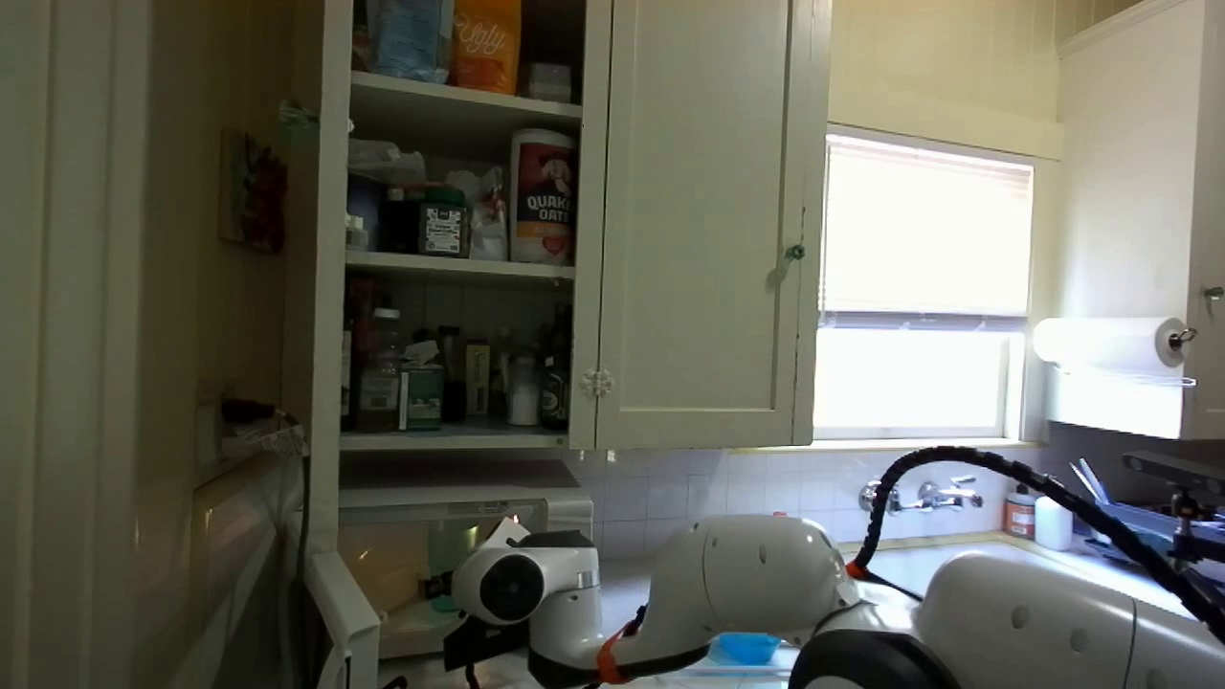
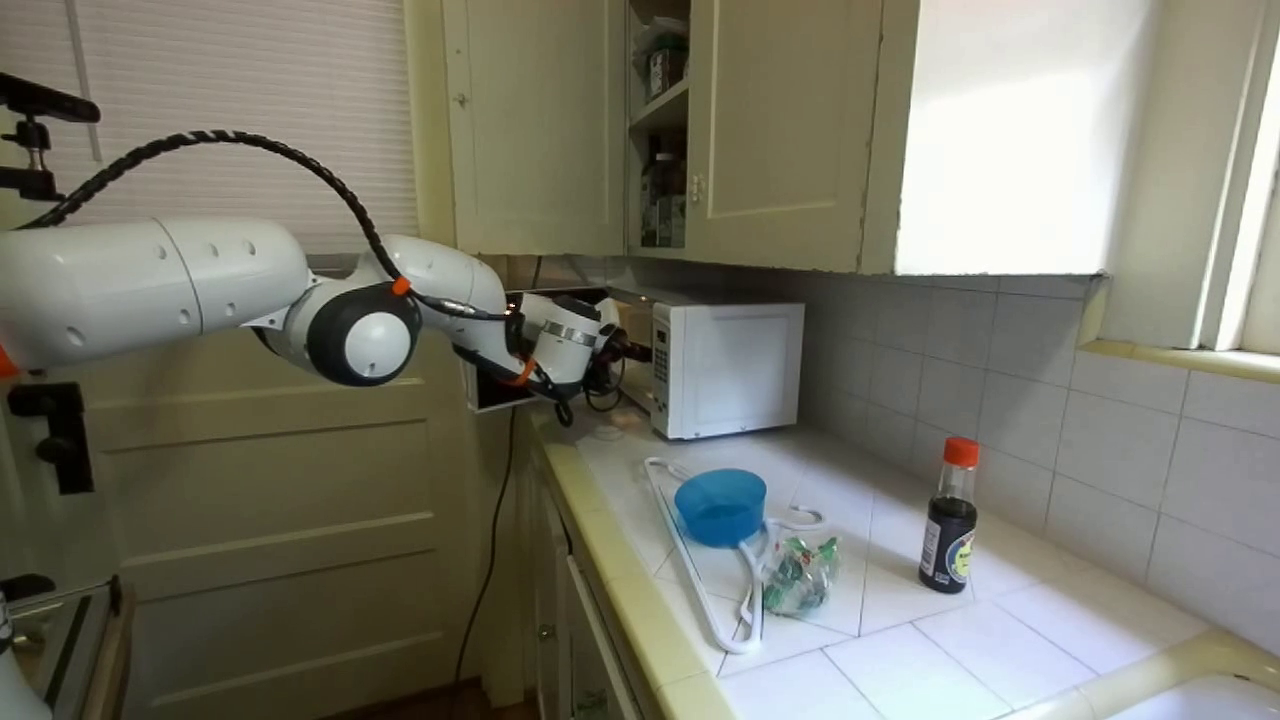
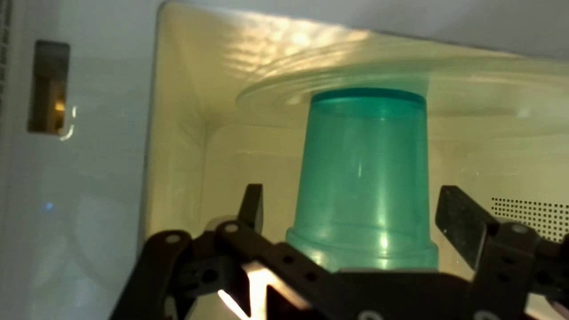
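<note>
In the wrist view, the black two-fingered gripper (image 3: 351, 195) is spread wide and grasps nothing, its fingers at 9 and 3 o'clock around a translucent teal plastic cup (image 3: 364, 178). The gap on the 9 o'clock side looks the wider; at 3 o'clock it is narrow. The cup is inside a white boxy microwave (image 2: 735, 365), its narrower end meeting a round clear-glass turntable (image 3: 275, 95) toward 12 o'clock. The mouth's pale edge (image 3: 150, 133) runs at 9 o'clock, a strip of cream cavity between it and the finger; a perforated vent (image 3: 529, 217) lies at 3.

In an exterior view, a white tiled counter (image 2: 935, 675) runs from the microwave toward 5 o'clock. On that side are a translucent blue plastic bowl (image 2: 720, 515) at 6, a crumpled clear-and-green plastic bag (image 2: 800, 580) at 5, and a red-capped bottle of dark liquid (image 2: 948, 545) at 4. A cream-painted cabinet (image 2: 785, 130) hangs at 12.
</note>
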Tool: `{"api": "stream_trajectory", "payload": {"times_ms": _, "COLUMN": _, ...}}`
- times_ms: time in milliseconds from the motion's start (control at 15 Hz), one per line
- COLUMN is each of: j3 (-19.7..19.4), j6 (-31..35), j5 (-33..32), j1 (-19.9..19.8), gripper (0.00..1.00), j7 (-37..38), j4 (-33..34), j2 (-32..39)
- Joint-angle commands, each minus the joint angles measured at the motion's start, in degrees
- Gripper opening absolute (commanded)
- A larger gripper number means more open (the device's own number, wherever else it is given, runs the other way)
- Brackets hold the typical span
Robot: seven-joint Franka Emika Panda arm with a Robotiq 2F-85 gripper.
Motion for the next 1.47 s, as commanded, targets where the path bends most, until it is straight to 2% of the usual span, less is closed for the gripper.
{"api": "stream_trajectory", "payload": {"times_ms": 0, "j3": 4.2, "j6": 0.1, "j5": 4.5, "j1": -1.8, "gripper": 0.74, "j7": -9.2, "j4": -0.1, "j2": 0.4}}
{"api": "stream_trajectory", "payload": {"times_ms": 267, "j3": 7.3, "j6": -0.8, "j5": 7.4, "j1": -2.6, "gripper": 0.42, "j7": -16.3, "j4": 0.8, "j2": 1.3}}
{"api": "stream_trajectory", "payload": {"times_ms": 600, "j3": 8.7, "j6": -0.8, "j5": 8.0, "j1": -2.3, "gripper": 0.04, "j7": -20.0, "j4": 1.3, "j2": 2.8}}
{"api": "stream_trajectory", "payload": {"times_ms": 733, "j3": 8.8, "j6": -0.6, "j5": 7.4, "j1": -1.6, "gripper": 0.00, "j7": -20.1, "j4": 1.7, "j2": 3.7}}
{"api": "stream_trajectory", "payload": {"times_ms": 933, "j3": 7.7, "j6": -1.0, "j5": 6.2, "j1": 0.3, "gripper": 0.00, "j7": -17.9, "j4": 3.0, "j2": 5.1}}
{"api": "stream_trajectory", "payload": {"times_ms": 1000, "j3": 6.8, "j6": -1.3, "j5": 5.5, "j1": 1.0, "gripper": 0.26, "j7": -16.3, "j4": 4.2, "j2": 5.7}}
{"api": "stream_trajectory", "payload": {"times_ms": 1067, "j3": 6.0, "j6": -1.2, "j5": 5.0, "j1": 1.4, "gripper": 0.27, "j7": -14.8, "j4": 5.3, "j2": 6.2}}
{"api": "stream_trajectory", "payload": {"times_ms": 1200, "j3": 2.2, "j6": -3.3, "j5": 2.4, "j1": 3.4, "gripper": 0.40, "j7": -8.1, "j4": 9.9, "j2": 8.2}}
{"api": "stream_trajectory", "payload": {"times_ms": 1267, "j3": -1.7, "j6": -3.6, "j5": 0.6, "j1": 3.3, "gripper": 0.47, "j7": -1.7, "j4": 3.1, "j2": 2.8}}
{"api": "stream_trajectory", "payload": {"times_ms": 1400, "j3": -4.8, "j6": -6.1, "j5": -2.4, "j1": 4.8, "gripper": 0.63, "j7": 5.5, "j4": 3.7, "j2": 3.6}}
